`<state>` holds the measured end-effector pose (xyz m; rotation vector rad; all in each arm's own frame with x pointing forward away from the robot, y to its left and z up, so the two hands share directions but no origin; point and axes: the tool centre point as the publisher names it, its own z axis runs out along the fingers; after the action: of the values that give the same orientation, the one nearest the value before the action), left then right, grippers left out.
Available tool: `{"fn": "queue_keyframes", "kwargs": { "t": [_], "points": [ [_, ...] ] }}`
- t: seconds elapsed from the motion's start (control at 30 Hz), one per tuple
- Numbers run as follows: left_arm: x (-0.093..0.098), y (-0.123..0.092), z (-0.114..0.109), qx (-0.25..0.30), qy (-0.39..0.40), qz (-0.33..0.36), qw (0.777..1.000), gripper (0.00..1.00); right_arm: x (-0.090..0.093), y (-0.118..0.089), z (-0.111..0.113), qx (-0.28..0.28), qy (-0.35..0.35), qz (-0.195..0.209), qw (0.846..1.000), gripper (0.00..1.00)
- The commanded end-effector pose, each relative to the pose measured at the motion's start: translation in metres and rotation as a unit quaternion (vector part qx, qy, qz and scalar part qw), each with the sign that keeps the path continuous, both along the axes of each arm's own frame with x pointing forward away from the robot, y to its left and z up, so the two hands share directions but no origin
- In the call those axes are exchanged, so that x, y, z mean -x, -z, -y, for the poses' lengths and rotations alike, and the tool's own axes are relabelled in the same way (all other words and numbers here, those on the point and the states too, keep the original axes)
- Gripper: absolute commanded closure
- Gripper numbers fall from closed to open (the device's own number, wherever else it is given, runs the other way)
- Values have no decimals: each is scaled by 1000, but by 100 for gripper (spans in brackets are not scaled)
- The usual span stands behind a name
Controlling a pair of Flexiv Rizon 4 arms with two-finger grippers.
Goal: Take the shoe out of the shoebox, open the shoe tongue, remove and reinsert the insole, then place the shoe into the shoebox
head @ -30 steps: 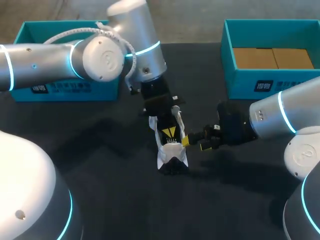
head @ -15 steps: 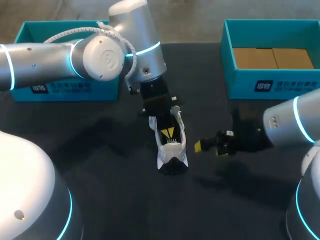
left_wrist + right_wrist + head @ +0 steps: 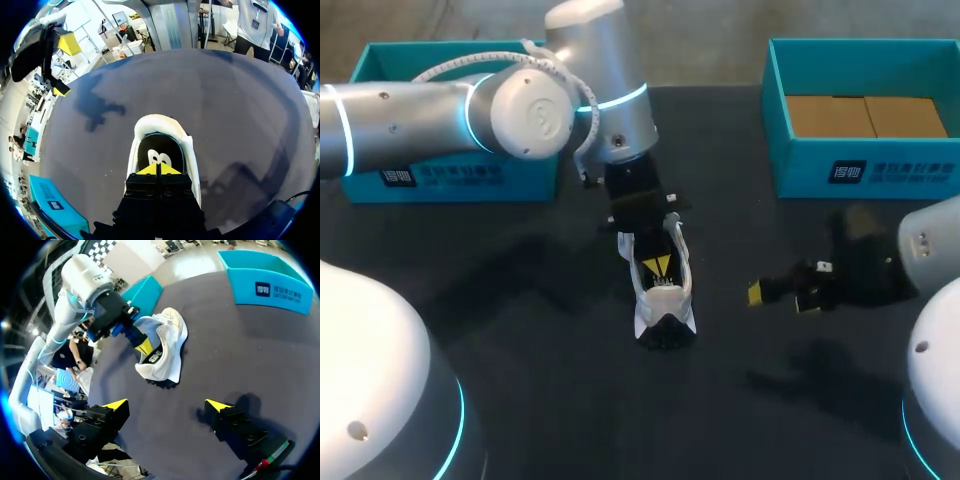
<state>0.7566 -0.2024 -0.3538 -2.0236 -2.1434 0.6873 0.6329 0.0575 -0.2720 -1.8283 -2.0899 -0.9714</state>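
The shoe sits on the table. Left gripper has its fingers pressed together inside the shoe's opening; what they pinch, I cannot tell. Right gripper gapes wide, empty, well apart from the shoe.

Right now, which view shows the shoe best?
Right wrist view: the whole shoe shows from the side, nearly unblocked. Head view sees it from above, partly under the left hand. Left wrist view shows only its opening.

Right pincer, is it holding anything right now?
No, the right pincer is open and empty, well apart from the shoe.
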Motion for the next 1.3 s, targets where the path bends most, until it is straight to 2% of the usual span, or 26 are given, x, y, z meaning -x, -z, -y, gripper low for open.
{"fn": "queue_keyframes", "kwargs": {
  "t": [0.03,0.57,0.87,1.1,1.3],
  "points": [
    [-1,3,3,-4,1,1,1000,100,8,-18,14,1,-2,-2,1000,0],
    [3,33,5,-42,2,29,999,100,8,-18,14,1,-2,-2,1000,0],
    [18,26,2,-49,-8,61,997,100,8,-18,14,1,-2,-2,1000,0],
    [24,22,-2,-28,-29,83,996,100,8,-18,14,1,-2,-2,1000,0],
    [24,26,-7,-54,-33,91,994,100,8,-18,14,1,-2,-2,1000,0]
  ]
}}
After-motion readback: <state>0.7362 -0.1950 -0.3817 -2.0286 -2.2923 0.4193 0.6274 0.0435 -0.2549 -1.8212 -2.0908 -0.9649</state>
